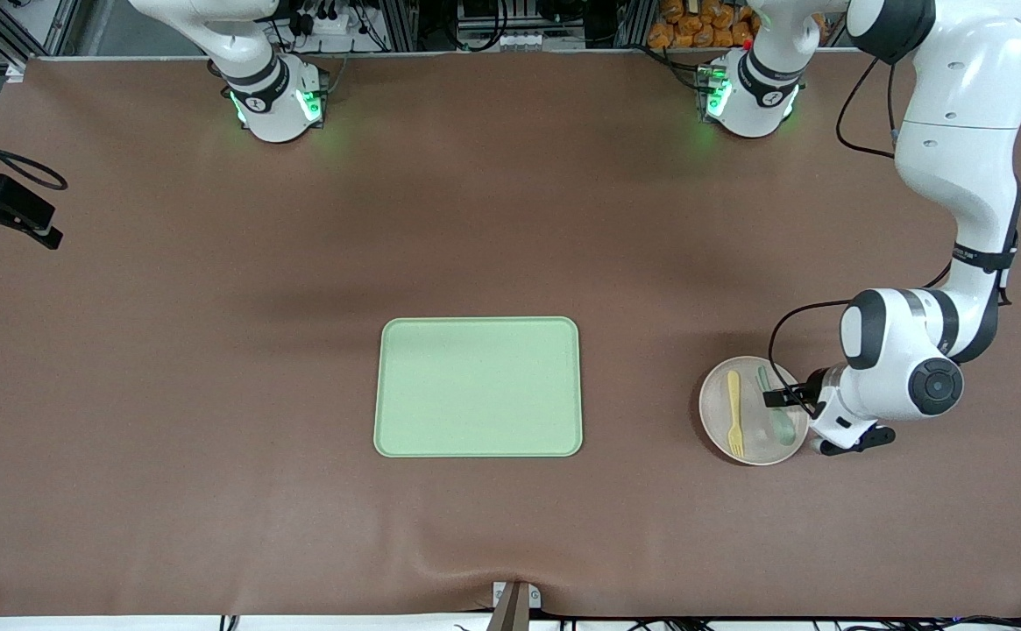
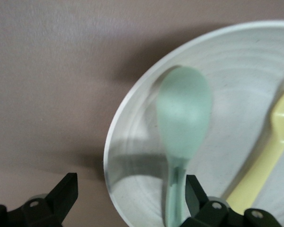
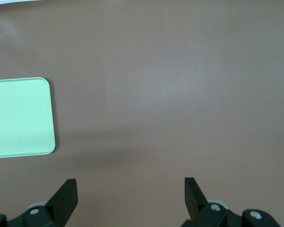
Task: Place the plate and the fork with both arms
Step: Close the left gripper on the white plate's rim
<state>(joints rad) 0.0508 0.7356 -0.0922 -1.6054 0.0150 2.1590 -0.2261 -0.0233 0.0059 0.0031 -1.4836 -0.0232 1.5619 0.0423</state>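
Note:
The pale plate point(image 1: 751, 438) lies on the brown table toward the left arm's end. On it lie the yellow fork point(image 1: 734, 412) and a grey-green spoon point(image 1: 778, 415), side by side. My left gripper point(image 1: 790, 400) is low at the plate's edge and open. In the left wrist view its fingers point(image 2: 66, 189) straddle the plate's point(image 2: 236, 85) rim, one outside it and one by the spoon's point(image 2: 184, 118) handle, with the fork point(image 2: 274, 142) beside that. My right gripper point(image 3: 130, 184) hangs open over bare table, at the left edge of the front view.
The light-green tray point(image 1: 478, 386) sits mid-table, and its corner point(image 3: 19, 118) shows in the right wrist view. A black camera mount point(image 1: 2, 210) juts in at the right arm's end. Both arm bases point(image 1: 278, 101) stand along the table's back edge.

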